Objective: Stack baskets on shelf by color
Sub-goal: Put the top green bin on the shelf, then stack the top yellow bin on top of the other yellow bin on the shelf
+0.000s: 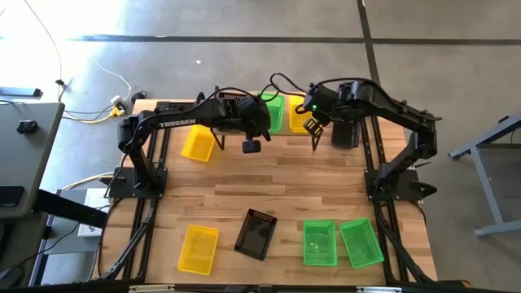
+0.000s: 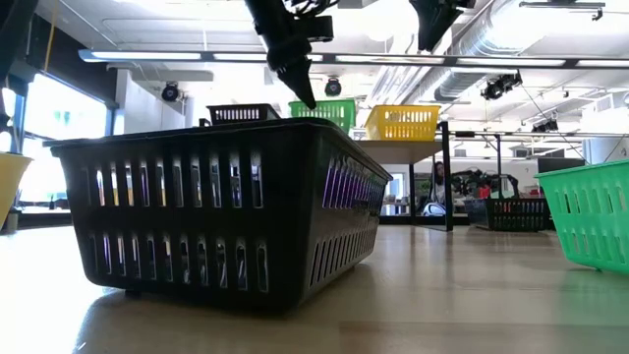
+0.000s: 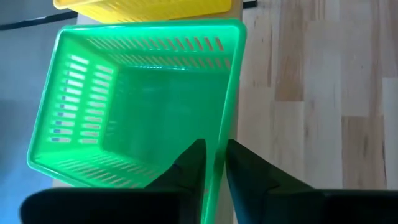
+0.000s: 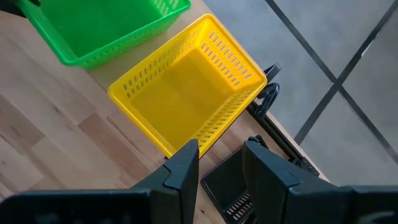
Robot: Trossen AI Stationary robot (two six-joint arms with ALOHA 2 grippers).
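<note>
On the shelf [image 2: 413, 144] at the far side stand a black basket [image 2: 241, 113], a green basket [image 2: 329, 112] and a yellow basket [image 2: 403, 123]. My left gripper [image 3: 214, 146] [image 2: 307, 96] reaches down onto the green basket [image 3: 143, 106] [image 1: 275, 112], its fingers close together. My right gripper [image 4: 221, 149] [image 1: 316, 124] hangs open above the near corner of the yellow basket [image 4: 186, 93] [image 1: 299, 114] and touches nothing. A black basket [image 4: 227, 186] lies below it. My left gripper has the rim of the green basket's short end wall [image 3: 221, 118] between its fingers, one finger [image 3: 189, 165] inside the basket and one [image 3: 249, 171] outside. The fingers come from above, pointing down. In the low view the basket stands level on the shelf.
On the table lie a yellow basket [image 1: 198, 144] at far left and a black basket [image 1: 345, 133] at far right. Along the near edge are a yellow basket [image 1: 198, 248], a black basket [image 1: 256, 233] and two green baskets [image 1: 319, 242] [image 1: 361, 242]. The table's middle is bare wood.
</note>
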